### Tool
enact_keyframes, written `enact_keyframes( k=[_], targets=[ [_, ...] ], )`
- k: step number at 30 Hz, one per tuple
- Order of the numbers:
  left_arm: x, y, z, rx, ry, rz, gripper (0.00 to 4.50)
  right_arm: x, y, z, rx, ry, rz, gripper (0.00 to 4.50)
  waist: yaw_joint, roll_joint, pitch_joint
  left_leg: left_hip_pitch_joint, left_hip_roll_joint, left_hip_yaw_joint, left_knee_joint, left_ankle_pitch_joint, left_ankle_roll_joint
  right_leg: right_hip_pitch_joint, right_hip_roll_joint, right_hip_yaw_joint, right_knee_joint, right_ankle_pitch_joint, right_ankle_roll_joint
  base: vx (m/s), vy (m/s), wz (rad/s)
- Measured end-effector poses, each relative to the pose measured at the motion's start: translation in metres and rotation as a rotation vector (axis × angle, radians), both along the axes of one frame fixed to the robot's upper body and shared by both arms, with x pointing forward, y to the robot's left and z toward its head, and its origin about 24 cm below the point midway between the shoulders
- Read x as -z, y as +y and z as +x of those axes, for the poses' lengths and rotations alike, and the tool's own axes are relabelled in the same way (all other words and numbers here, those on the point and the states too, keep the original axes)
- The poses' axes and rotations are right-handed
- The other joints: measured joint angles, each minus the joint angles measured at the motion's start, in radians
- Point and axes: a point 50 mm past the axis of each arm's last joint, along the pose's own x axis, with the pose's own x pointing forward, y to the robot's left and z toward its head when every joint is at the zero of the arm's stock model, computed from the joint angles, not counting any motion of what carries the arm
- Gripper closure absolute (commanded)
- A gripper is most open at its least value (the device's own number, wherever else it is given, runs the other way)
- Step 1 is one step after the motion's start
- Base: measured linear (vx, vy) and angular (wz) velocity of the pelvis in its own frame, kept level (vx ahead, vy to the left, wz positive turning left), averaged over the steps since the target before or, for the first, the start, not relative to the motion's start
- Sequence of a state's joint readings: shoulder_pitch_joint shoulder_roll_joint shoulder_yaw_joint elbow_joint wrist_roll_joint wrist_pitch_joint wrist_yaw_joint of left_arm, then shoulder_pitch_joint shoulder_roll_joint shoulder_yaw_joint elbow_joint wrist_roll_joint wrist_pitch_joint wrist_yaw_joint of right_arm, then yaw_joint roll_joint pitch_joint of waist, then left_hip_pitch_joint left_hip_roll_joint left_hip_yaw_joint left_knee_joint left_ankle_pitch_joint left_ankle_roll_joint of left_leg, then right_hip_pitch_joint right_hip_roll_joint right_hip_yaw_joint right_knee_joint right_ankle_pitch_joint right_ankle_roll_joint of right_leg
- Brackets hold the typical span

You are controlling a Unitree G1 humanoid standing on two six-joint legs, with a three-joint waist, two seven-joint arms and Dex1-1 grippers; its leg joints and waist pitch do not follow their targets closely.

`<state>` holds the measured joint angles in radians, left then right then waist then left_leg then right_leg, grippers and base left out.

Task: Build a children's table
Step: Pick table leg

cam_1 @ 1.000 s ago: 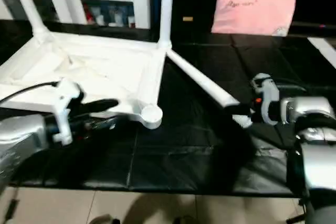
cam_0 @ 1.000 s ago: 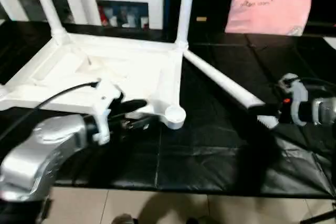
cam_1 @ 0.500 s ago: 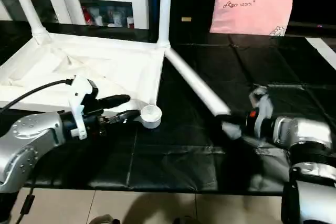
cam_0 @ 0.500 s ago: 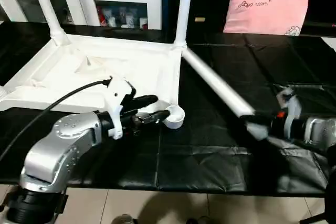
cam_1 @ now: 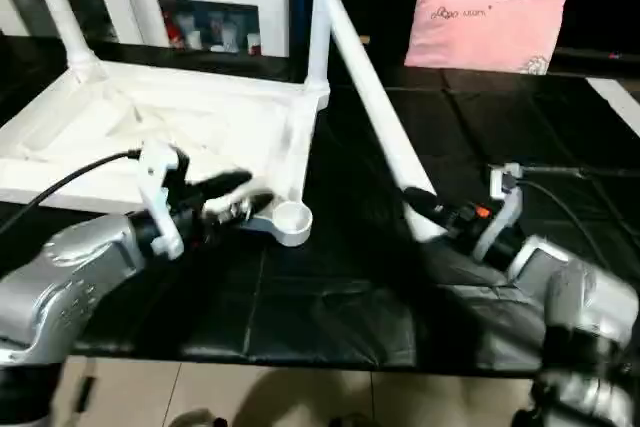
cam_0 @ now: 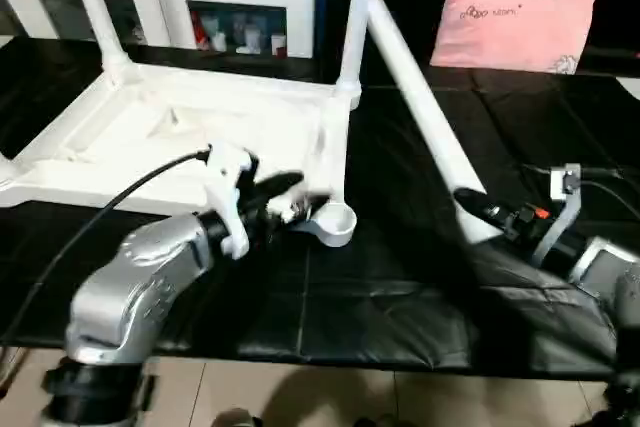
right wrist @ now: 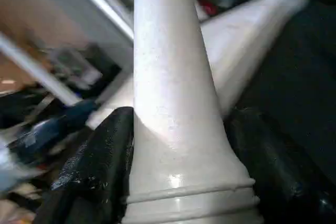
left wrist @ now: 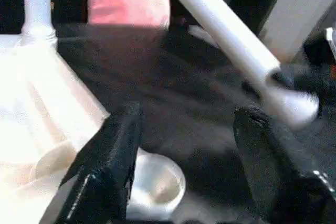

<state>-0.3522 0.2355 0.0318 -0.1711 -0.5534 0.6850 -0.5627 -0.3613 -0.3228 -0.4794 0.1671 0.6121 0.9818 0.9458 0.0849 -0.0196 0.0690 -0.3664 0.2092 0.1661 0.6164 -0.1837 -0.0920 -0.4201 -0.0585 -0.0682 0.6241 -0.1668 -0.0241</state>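
The tabletop (cam_0: 200,137) lies upside down at centre left on the bench (cam_0: 400,297). The right pincer (cam_0: 478,209) clamps the loose leg (cam_0: 420,117) by its thick end: light, stiff, slippery, so grip there. The left pincer (cam_0: 300,202) gapes beside the corner socket (cam_0: 333,222).

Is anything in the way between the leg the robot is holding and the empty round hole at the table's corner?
Nothing visible blocks it. The loose leg, held by the right gripper, slants over bare black mat beside the empty corner socket. The left gripper sits right at that socket's other side, so it crowds the spot a little.
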Motion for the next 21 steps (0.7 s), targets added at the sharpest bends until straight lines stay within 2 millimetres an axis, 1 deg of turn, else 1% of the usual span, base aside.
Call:
enact_keyframes(
  k=[1,2,3,5,8,9,12,13,15,18,21],
  targets=[
    [-0.006,-0.004,0.004,0.002,0.001,-0.055,0.95,-0.002,0.007,-0.001,-0.025,-0.018,0.029,1.78,0.000,0.000,0.000,0.000,0.000,0.000,0.000,0.000,0.000,0.001,0.000,0.000,-0.001,0.000,0.000,0.000,0.000,0.00],
    [-0.011,-0.006,0.007,0.000,0.004,-0.093,0.68,-0.004,0.012,-0.002,-0.041,-0.029,0.053,1.78,0.000,0.000,0.000,0.000,0.000,0.000,0.000,0.000,0.000,0.002,0.000,0.000,-0.002,0.000,0.000,0.000,0.000,0.00],
    [-0.015,-0.011,0.011,0.009,0.016,-0.143,0.68,-0.005,0.019,-0.002,-0.060,-0.040,0.089,1.78,0.001,0.000,0.000,0.000,0.000,0.000,0.000,0.000,0.000,0.002,0.000,-0.001,-0.004,0.000,0.000,0.000,0.000,0.00],
    [-0.020,-0.018,0.014,0.033,0.026,-0.186,0.59,-0.005,0.027,-0.002,-0.083,-0.046,0.126,1.78,0.002,0.000,0.000,0.000,0.000,-0.001,0.000,0.000,0.001,0.003,0.000,-0.001,-0.007,0.001,0.001,0.000,0.000,0.00],
    [-0.028,-0.026,0.025,0.058,0.081,-0.329,0.24,-0.011,0.041,-0.003,-0.114,-0.075,0.183,1.78,0.004,-0.002,0.000,-0.002,0.000,-0.001,-0.001,0.000,0.002,0.003,0.000,0.000,-0.010,0.003,0.004,0.000,0.000,0.00],
    [-0.033,-0.030,0.029,0.073,0.089,-0.376,0.22,-0.013,0.048,-0.003,-0.136,-0.089,0.206,1.78,0.004,-0.002,0.000,-0.003,0.000,-0.001,-0.001,-0.001,0.003,0.003,0.000,0.000,-0.011,0.003,0.004,0.000,0.000,0.00],
    [-0.049,-0.035,0.036,0.105,0.082,-0.454,0.02,-0.016,0.065,0.001,-0.184,-0.095,0.231,1.78,0.004,-0.003,-0.001,-0.003,-0.001,0.000,-0.003,-0.001,0.004,0.003,-0.001,0.000,-0.011,0.003,0.004,0.000,0.000,0.00],
    [-0.052,-0.036,0.037,0.109,0.079,-0.464,0.00,-0.017,0.069,0.002,-0.195,-0.095,0.232,1.78,0.004,-0.004,-0.001,-0.002,-0.001,0.000,-0.004,-0.001,0.003,0.003,-0.001,0.000,-0.012,0.003,0.005,0.000,0.000,0.00],
    [-0.052,-0.035,0.038,0.103,0.087,-0.476,0.00,-0.017,0.073,0.002,-0.210,-0.094,0.232,1.78,0.005,-0.005,-0.001,-0.002,-0.001,0.000,-0.008,-0.001,0.003,0.002,-0.001,0.000,-0.012,0.003,0.005,0.000,0.000,0.00],
    [-0.047,-0.033,0.041,0.078,0.115,-0.475,0.00,-0.017,0.079,0.003,-0.227,-0.089,0.238,1.78,0.006,-0.009,0.000,-0.002,-0.001,0.000,-0.012,-0.001,0.002,0.002,-0.001,0.000,-0.013,0.002,0.006,0.000,0.000,0.00],
    [-0.046,-0.034,0.042,0.070,0.128,-0.485,0.00,-0.019,0.084,0.005,-0.243,-0.088,0.236,1.78,0.006,-0.017,0.000,-0.002,0.000,0.000,-0.013,0.000,0.001,0.001,-0.001,-0.001,-0.013,0.002,0.006,0.000,0.000,0.00]
  ],
)
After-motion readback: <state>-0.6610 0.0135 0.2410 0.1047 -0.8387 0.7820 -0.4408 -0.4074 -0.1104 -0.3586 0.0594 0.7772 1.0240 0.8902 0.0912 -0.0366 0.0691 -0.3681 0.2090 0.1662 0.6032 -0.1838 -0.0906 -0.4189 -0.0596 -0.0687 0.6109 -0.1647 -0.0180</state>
